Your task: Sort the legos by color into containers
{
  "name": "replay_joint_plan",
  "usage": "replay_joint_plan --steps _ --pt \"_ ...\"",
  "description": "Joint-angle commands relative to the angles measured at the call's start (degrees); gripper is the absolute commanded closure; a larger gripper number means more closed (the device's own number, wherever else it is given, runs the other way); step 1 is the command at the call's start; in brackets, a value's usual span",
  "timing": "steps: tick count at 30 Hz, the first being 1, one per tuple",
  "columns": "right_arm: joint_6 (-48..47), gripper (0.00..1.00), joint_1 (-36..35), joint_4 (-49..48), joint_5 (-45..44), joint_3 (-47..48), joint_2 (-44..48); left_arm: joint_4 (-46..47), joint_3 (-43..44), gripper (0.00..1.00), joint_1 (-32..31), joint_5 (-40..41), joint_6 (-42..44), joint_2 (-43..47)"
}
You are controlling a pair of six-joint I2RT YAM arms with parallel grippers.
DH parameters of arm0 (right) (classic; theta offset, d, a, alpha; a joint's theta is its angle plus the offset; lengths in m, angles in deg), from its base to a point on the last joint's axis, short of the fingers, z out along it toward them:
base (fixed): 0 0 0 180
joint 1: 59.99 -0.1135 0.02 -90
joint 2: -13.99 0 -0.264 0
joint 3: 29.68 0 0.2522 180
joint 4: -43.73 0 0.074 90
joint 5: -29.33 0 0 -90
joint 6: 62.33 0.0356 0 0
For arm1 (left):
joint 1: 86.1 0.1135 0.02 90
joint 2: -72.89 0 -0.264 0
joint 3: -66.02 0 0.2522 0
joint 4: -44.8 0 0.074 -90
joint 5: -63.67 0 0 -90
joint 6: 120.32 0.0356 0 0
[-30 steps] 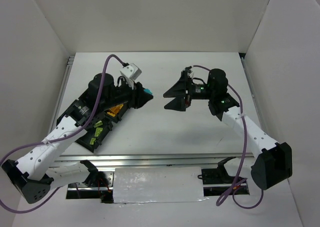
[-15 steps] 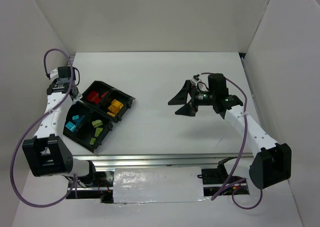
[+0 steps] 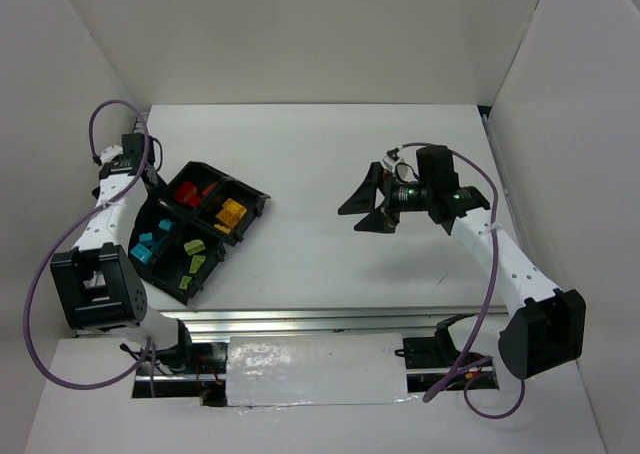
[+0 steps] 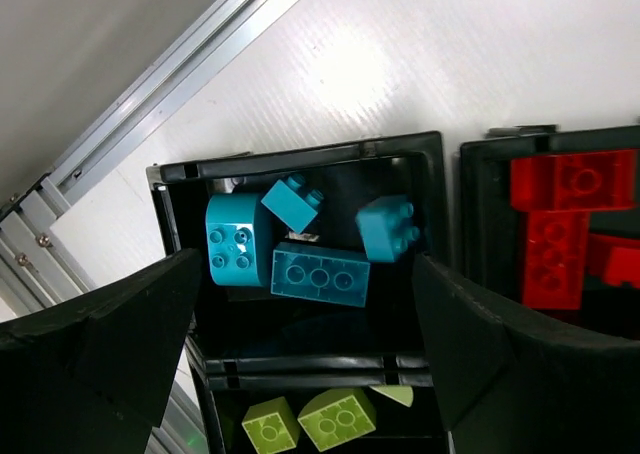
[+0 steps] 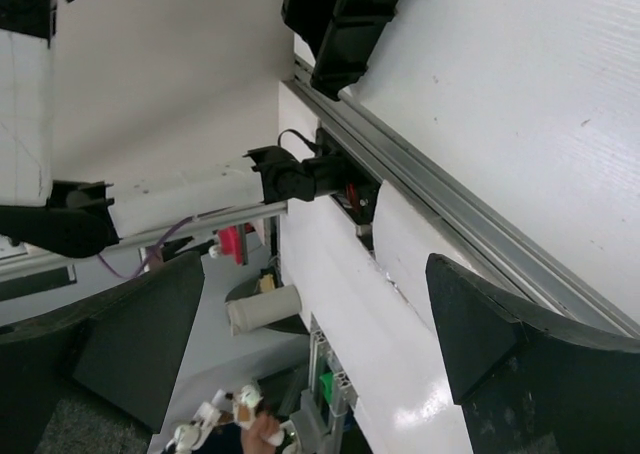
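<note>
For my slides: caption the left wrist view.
Open left gripper frames cyan legos in one tray compartment; red legos, green legos adjacent.

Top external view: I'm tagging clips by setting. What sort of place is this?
Probably a lab robot test cell: white panels box in a white table, two robot arms sit at its near edge, and a black tray holds colour-sorted toy bricks.
</note>
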Motion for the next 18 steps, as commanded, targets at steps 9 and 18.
replay_joint_plan --steps 9,18 --pt "-14.6 0.01 -0.6 27.8 -38.4 24.1 10.6 -8.7 7.0 0.01 -3.0 -22.7 13.8 23.0" --pt "-14.9 0.00 -1.3 43.3 -65.1 32.4 28.1 -21.5 3.4 0.01 -8.7 -22.1 3.0 44.9"
